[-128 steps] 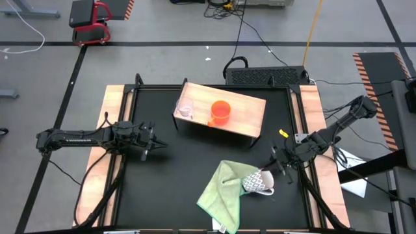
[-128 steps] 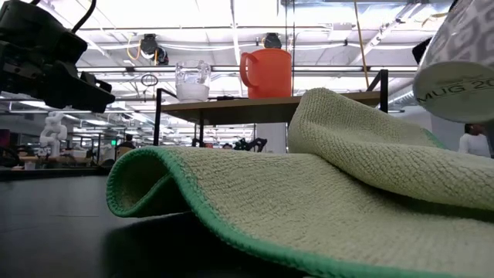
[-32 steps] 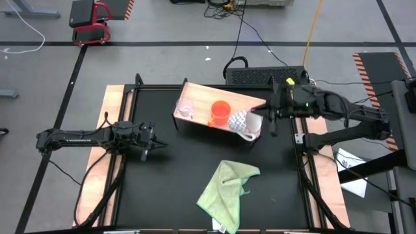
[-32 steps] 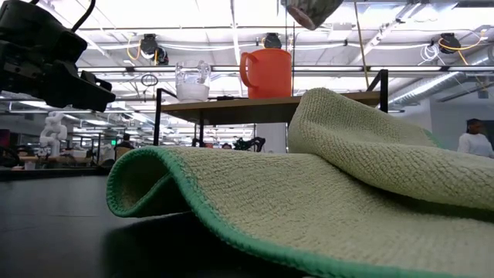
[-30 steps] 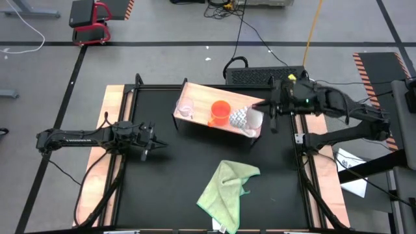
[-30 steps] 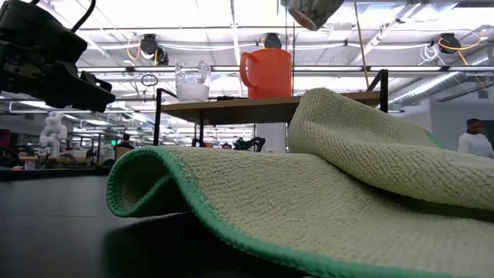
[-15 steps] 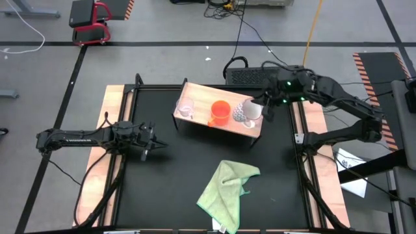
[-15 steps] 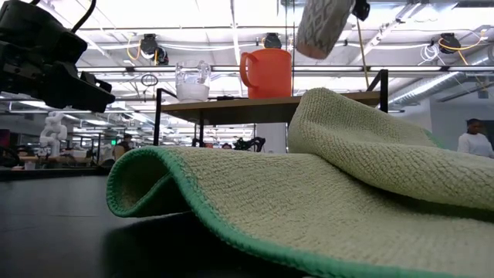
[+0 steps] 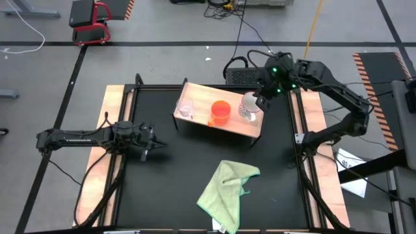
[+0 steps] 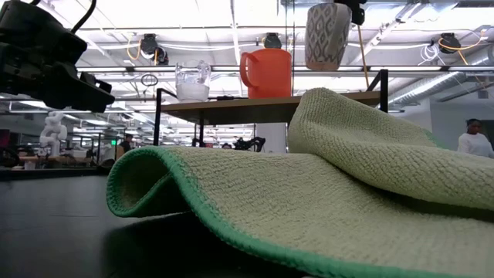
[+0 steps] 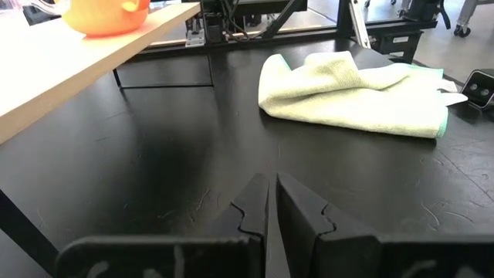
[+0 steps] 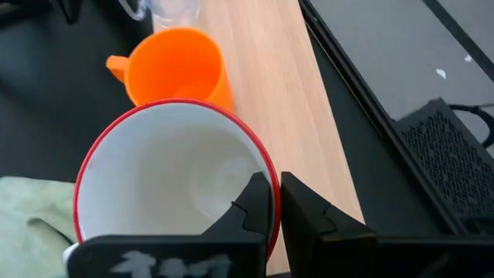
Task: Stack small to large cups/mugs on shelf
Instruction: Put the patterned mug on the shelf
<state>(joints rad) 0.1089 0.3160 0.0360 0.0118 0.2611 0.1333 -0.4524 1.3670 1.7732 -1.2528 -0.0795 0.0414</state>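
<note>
The white mug [image 9: 248, 107], grey-patterned outside with a red rim [image 12: 174, 166], hangs upright over the right end of the light-wood shelf [image 9: 203, 97], beside the orange mug [image 9: 221, 112]. The clear glass cup [image 9: 185, 109] stands at the shelf's left end. In the low view the white mug [image 10: 327, 35] is clear above the board [image 10: 255, 100]; the orange mug [image 10: 267, 73] and the glass cup [image 10: 193, 81] stand on their bases. My right gripper [image 9: 257, 105] is shut on the white mug. My left gripper [image 9: 153, 140] is shut and empty, low over the table's left part. My right gripper holds the white mug by its rim [image 12: 266, 179], on the side away from the orange mug. One finger [image 12: 253, 207] is inside the mug and one [image 12: 302, 212] outside, coming from above. The mug hangs upright, mouth up, lifted clear of the shelf.
A light green cloth [image 9: 226, 187] lies crumpled on the black table near its front edge, and fills the foreground of the low view [image 10: 324, 193]. It also shows in the left wrist view [image 11: 351, 93]. Wooden strips [image 9: 114, 123] run along the table's sides.
My right gripper has swung toward the table's far edge and left over the shelf's right end, and has turned downward. The white mug, tilted before, now stands upright in the hold and has come lower, next to the orange mug.
</note>
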